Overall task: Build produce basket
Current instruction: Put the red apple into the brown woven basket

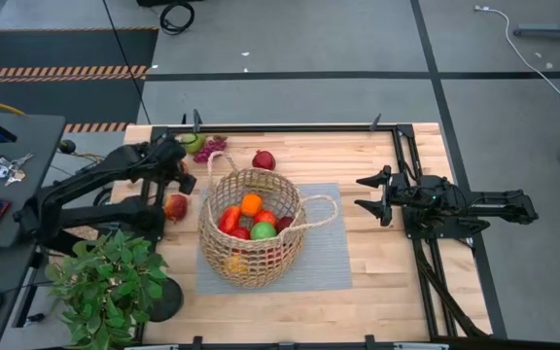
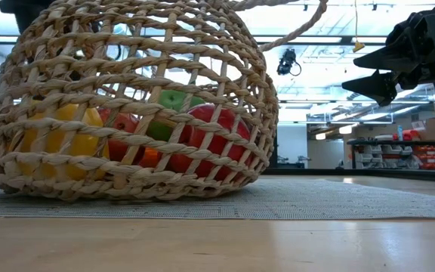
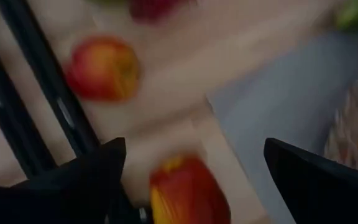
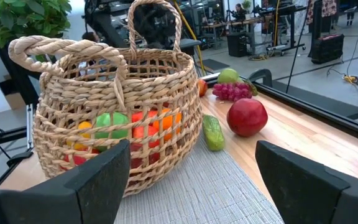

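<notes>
left fingers (image 1: 175, 191) gape wide, empty, over a red fruit (image 1: 175, 206) at the basket's (image 1: 251, 226) nine o'clock. right fingers (image 1: 369, 194), also open and empty, wait at three o'clock. fruit looks light, hard, slick; best pinched across its middle.

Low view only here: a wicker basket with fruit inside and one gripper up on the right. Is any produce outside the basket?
Observer: Yes. A red fruit, purple grapes and a green pear lie beyond the basket, near the table's far edge.
Operator: Where's the left gripper?
Observer: The left gripper hangs open over a red-and-yellow fruit left of the basket.
Operator: And the one I see?
Observer: That's the right gripper, open, right of the grey mat.
</notes>
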